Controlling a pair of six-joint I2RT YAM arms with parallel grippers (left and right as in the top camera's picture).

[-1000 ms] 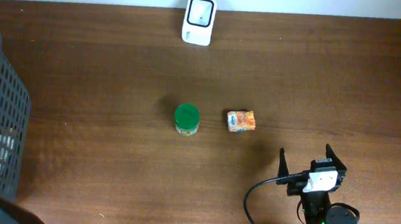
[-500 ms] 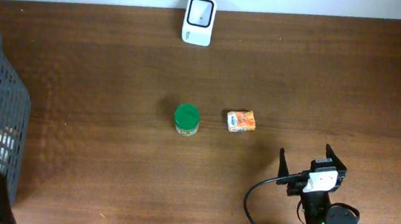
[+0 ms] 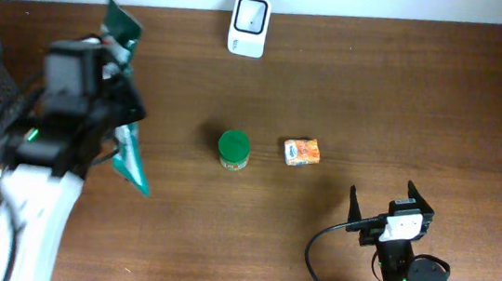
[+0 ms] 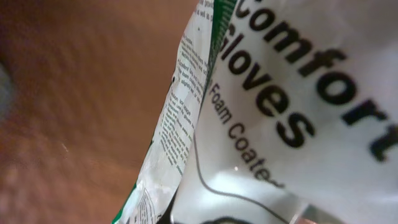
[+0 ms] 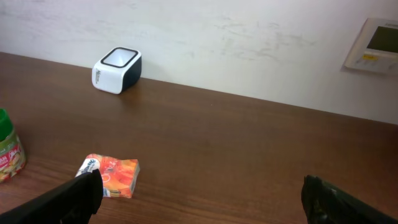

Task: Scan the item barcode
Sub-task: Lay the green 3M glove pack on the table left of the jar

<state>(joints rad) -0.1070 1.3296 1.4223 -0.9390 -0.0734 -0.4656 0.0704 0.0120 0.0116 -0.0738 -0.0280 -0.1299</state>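
Dark wooden table (image 3: 378, 88) with 2 claws: left claw (image 3: 120, 106) pinches a gloves packet (image 3: 133, 164) (green and white) above it; right claw (image 3: 383, 200) rests spread wide, empty.

The overhead view looks straight down at the table (image 3: 405, 101). The right wrist view looks low toward the wall (image 5: 249, 37), sharing the scanner (image 3: 250, 13). The left wrist view is very near a packet (image 4: 298, 112).
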